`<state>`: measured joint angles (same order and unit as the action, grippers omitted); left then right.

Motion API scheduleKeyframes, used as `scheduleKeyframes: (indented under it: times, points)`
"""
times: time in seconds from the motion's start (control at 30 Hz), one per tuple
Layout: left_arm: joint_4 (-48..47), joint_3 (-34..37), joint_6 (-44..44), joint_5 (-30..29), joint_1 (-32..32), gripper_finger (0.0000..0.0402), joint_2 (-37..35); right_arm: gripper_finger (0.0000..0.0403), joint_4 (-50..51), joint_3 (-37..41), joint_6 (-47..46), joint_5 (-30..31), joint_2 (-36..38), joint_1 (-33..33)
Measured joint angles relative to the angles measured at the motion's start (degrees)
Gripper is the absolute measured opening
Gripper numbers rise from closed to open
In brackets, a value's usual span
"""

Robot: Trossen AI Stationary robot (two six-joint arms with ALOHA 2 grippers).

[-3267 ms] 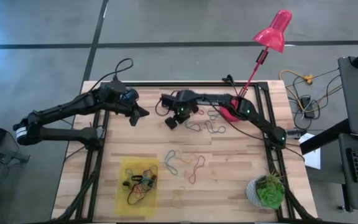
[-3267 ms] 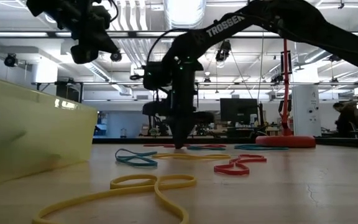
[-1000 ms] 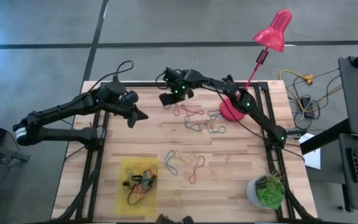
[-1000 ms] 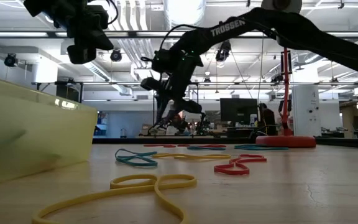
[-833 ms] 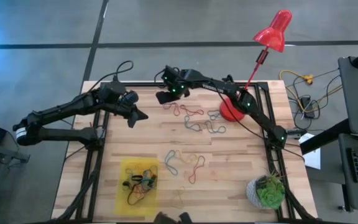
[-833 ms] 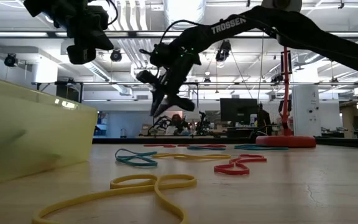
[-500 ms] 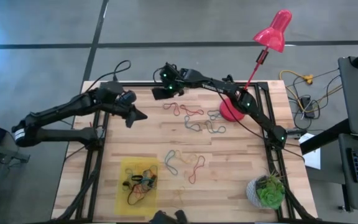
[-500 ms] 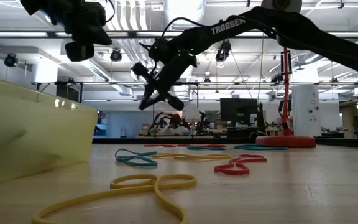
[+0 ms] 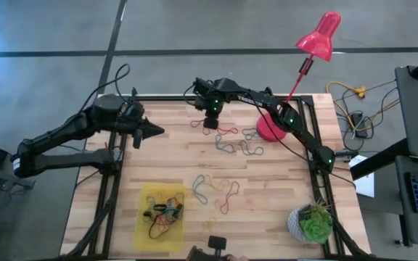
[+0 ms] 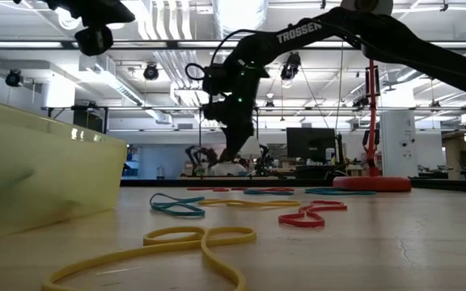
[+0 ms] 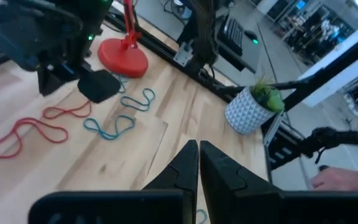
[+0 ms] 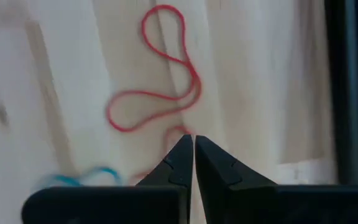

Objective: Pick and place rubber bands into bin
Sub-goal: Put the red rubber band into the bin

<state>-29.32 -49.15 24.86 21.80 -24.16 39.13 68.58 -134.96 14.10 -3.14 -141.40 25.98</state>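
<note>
Loose rubber bands lie flat on the wooden table: red ones [image 9: 214, 129] at the far middle, teal ones [image 9: 249, 150] beside them, and a mixed group [image 9: 218, 190] nearer the front. More lie in the yellow bin [image 9: 142, 221] at the near left. My right gripper [image 9: 210, 125] points down, shut, above a red band [image 12: 160, 74] and clear of the table [image 10: 230, 153]; nothing hangs from it. My left gripper [image 9: 158, 132] is shut and empty [image 11: 199, 146], raised high over the table's left side.
A red desk lamp stands on its base [image 9: 269, 129] at the far right. A potted plant [image 9: 312, 221] sits at the near right corner. A small dark object [image 9: 216, 243] shows at the near edge. A person's hand [image 11: 340, 180] is beyond the table.
My right gripper has swung toward the far left corner and come back right over the red bands. It has rolled about its own line, now points down, and has shut with nothing in it. My left gripper has drawn back toward the table's left edge and risen.
</note>
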Motion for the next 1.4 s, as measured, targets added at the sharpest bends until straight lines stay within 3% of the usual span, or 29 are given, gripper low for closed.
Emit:
scheduleKeyframes:
  times: [0.2,0.27,0.33,0.37,0.43,0.5,0.7,0.73,0.9,1.0,1.07,1.27,1.33,1.4]
  points:
    - [0.38,0.00,1.93,-0.29,0.00,0.0000,1.12,0.0008,-2.37,-0.02,11.35,5.71,-0.04,1.09]
    - [0.39,0.00,3.07,-0.49,0.00,0.0000,2.07,0.0008,-5.23,-0.02,7.80,5.71,-0.04,2.00]
    - [0.39,0.00,3.35,-1.12,0.00,0.0000,3.24,0.0008,-7.78,-0.02,-4.74,4.75,-0.04,3.36]
    - [0.39,0.00,3.35,-1.21,0.00,0.0000,3.84,0.0008,-8.42,-0.02,-13.23,1.93,-0.04,4.16]
    - [0.45,0.00,3.37,-1.27,0.00,0.0000,5.17,0.0008,-9.38,-0.02,-29.39,-9.20,-0.04,5.85]
    - [1.27,0.00,3.42,-1.25,0.00,0.0000,6.60,0.0008,-11.26,0.09,-38.77,-19.04,-0.04,6.54]
    - [8.93,0.00,9.98,-3.07,0.00,0.0000,9.68,0.0008,-11.73,0.09,-43.75,-34.29,-0.04,5.74]
    - [10.78,0.00,10.93,-3.86,0.00,0.0000,9.95,0.0008,-11.32,0.09,-43.20,-33.70,-0.04,5.80]
    - [16.41,0.00,12.41,-6.87,0.00,0.0000,10.34,0.0008,-4.02,0.17,-33.86,-17.70,-0.11,6.13]
    - [18.88,0.00,12.52,-7.62,-0.01,0.0000,10.22,0.0008,1.30,0.17,-25.99,-11.61,-0.11,6.39]
    - [21.11,-0.02,12.51,-8.80,0.00,0.0000,10.16,0.0008,3.06,0.17,-23.46,-11.15,-0.12,6.66]
    - [30.29,-0.05,12.13,-13.31,-0.04,0.0000,11.11,0.0008,-6.19,0.20,-31.82,-35.27,-0.13,7.01]
    - [31.47,-0.11,10.75,-13.72,-0.15,0.0000,11.56,0.0008,-10.94,0.18,-36.07,-38.27,-0.13,6.45]
    - [31.09,-0.11,9.01,-14.80,-0.24,0.0000,11.89,0.0008,-12.64,0.00,-37.24,-37.48,-0.13,6.03]
